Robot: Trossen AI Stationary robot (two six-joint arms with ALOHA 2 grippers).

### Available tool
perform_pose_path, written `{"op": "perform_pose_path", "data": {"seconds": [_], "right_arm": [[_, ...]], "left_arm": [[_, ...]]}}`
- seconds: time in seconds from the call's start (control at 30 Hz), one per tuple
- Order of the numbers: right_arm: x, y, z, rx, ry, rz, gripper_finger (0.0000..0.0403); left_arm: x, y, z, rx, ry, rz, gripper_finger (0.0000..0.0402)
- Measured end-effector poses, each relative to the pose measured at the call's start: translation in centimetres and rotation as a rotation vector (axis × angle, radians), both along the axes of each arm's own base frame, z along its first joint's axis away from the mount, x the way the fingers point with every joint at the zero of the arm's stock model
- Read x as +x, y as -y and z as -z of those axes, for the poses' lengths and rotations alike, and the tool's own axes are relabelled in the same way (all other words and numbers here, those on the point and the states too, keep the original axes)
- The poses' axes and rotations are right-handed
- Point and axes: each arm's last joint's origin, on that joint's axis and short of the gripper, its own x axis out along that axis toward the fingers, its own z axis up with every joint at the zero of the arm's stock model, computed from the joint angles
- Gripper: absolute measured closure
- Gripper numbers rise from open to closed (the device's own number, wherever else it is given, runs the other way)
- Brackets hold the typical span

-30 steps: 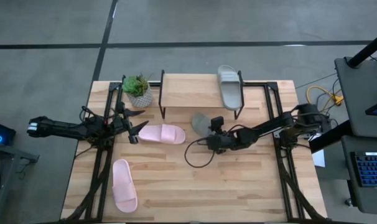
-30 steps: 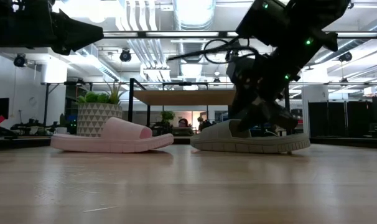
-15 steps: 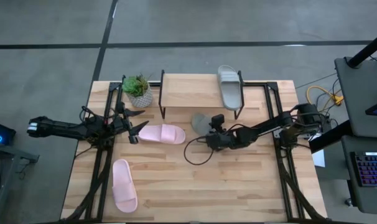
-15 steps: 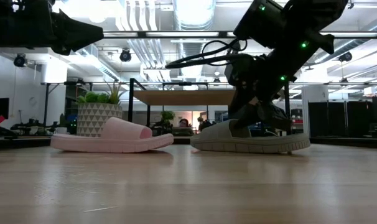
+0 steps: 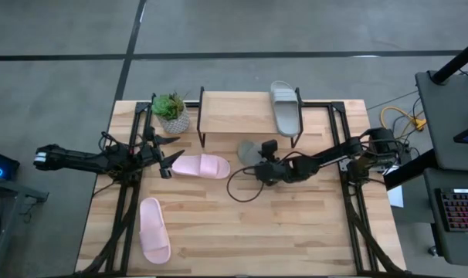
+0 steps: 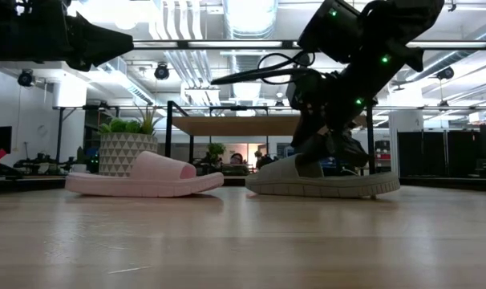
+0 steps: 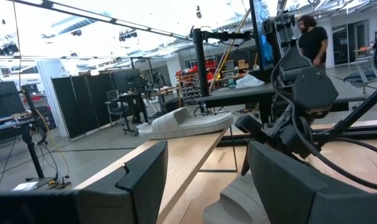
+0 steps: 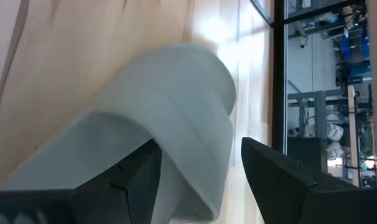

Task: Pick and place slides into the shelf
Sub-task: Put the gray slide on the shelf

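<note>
A grey-green slide (image 5: 248,151) lies sole-down on the table in front of the shelf (image 5: 234,113). Its twin (image 5: 284,108) lies on the shelf's top board at the right end. One pink slide (image 5: 201,165) lies mid-table and the other (image 5: 153,229) near the front left. My right gripper (image 5: 259,164) is open and low at the grey-green slide's strap (image 8: 176,106), which fills the space ahead of its fingers. My left gripper (image 5: 170,156) is open and hovers above the table, just left of the mid-table pink slide. My right gripper comes slanting down from the table's right, its open fingers (image 8: 135,177) standing at either side of the strap's (image 6: 307,164) near end. I cannot tell whether they touch it. The slide rests flat on the table.
A potted plant (image 5: 171,112) stands left of the shelf, close to the left arm. A loose cable loop (image 5: 245,185) hangs from the right arm over the table's middle. Black frame rails run along both table sides. Bare wood lies toward the near edge and right.
My right gripper has crept a little toward the table's left and far side, closer onto the grey-green slide's strap, tipping slightly. The cable loop has swung with it. The slide has stayed where it was.
</note>
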Motion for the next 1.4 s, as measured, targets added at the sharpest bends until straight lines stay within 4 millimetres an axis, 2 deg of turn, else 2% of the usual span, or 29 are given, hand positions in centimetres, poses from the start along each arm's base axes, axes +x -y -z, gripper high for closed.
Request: {"op": "perform_pose_path", "data": {"seconds": [0.2,0.57,1.07,1.4], "right_arm": [[0.2,0.2,-0.1,0.02,0.011,-0.021,0.0191],[0.6,0.5,1.1,0.025,-0.019,-0.029,0.0191],[1.0,1.4,0.8,0.006,0.013,-0.029,0.0191],[1.3,2.0,0.8,0.054,0.029,-0.057,0.0191]], "left_arm": [[0.0,0.0,0.0,0.0,0.0,0.0,0.0194],[0.0,0.0,0.0,0.0,0.0,0.0,0.0194],[0.0,0.0,0.0,-0.001,-0.001,-0.004,0.0194],[0.0,0.0,0.0,-0.001,-0.001,-0.004,0.0194]]}}
